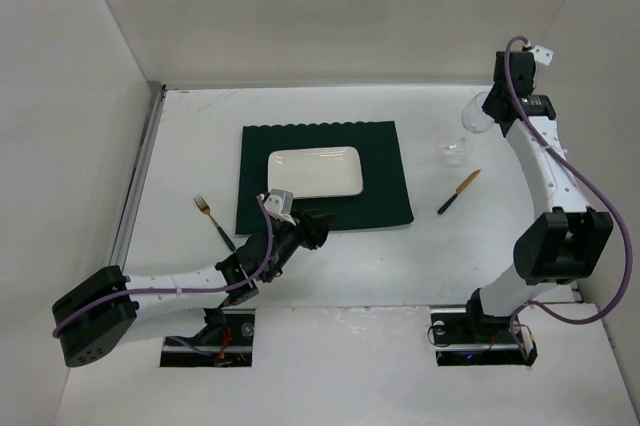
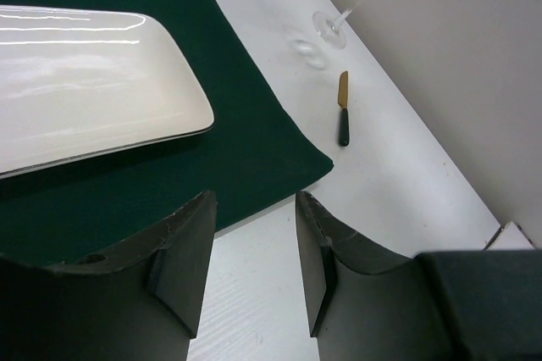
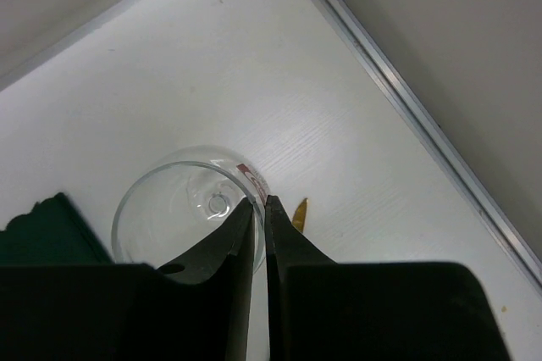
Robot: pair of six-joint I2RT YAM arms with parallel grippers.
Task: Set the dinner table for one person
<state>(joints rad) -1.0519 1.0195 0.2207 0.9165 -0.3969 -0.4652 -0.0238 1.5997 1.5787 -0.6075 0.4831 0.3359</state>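
Across the middle of the white dinner table (image 1: pixel 420 276), which spans the scene from left rail to right, lies a dark green placemat (image 1: pixel 385 171) bearing a white plate (image 1: pixel 315 173). The left claw (image 1: pixel 322 230) hangs over the mat's near edge, its jaws apart and holding nothing. At the far right the right claw (image 3: pixel 260 202) is clamped on the rim of a tilted wine glass (image 1: pixel 472 121), a knife (image 1: pixel 458 192) lies just right of the mat, and a fork (image 1: pixel 213 222) lies off its near left corner.
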